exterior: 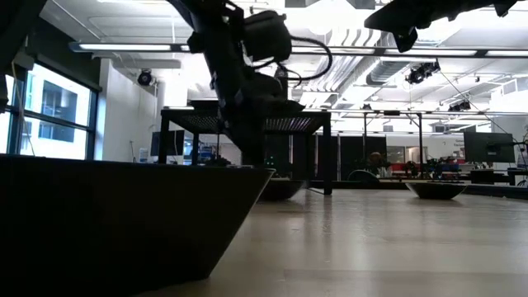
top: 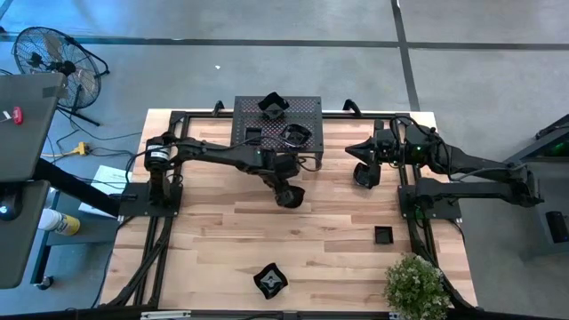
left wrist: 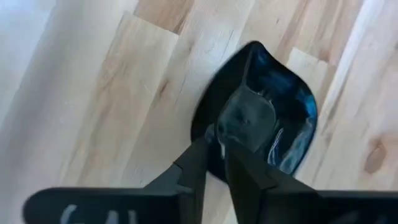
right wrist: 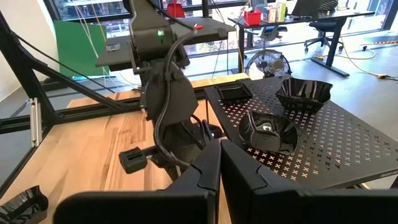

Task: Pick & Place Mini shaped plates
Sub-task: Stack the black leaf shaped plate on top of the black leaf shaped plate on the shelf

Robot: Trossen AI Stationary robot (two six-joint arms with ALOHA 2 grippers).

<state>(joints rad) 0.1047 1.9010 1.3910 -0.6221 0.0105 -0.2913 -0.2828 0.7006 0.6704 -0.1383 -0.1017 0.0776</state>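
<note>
My left gripper (top: 292,196) reaches down at the table's middle, just in front of the rack, slightly open and still opening above a rounded glossy black mini plate (left wrist: 267,118) that lies on the wood. Three more mini plates sit on the perforated black rack (top: 307,111): a wavy one (top: 271,105), another wavy one (top: 296,135) and a square one (top: 253,135). Other plates rest on the table: a wavy one (top: 270,280) near the front edge, a small square one (top: 382,236) and a dark one (top: 366,175) at the right. My right gripper (right wrist: 219,163) hangs shut and level, right of the rack. My left gripper has its two fingers above the plate by its rim, not yet gripping it. The fingers slant steeply down from above. The plate's underside rests on the table (exterior: 280,190).
The rack stands on legs at the table's far middle. A potted plant (top: 414,286) occupies the front right corner. Black frame rails (top: 151,258) run along the left and right sides. Bare wood lies between the plate under my left gripper and the front wavy plate.
</note>
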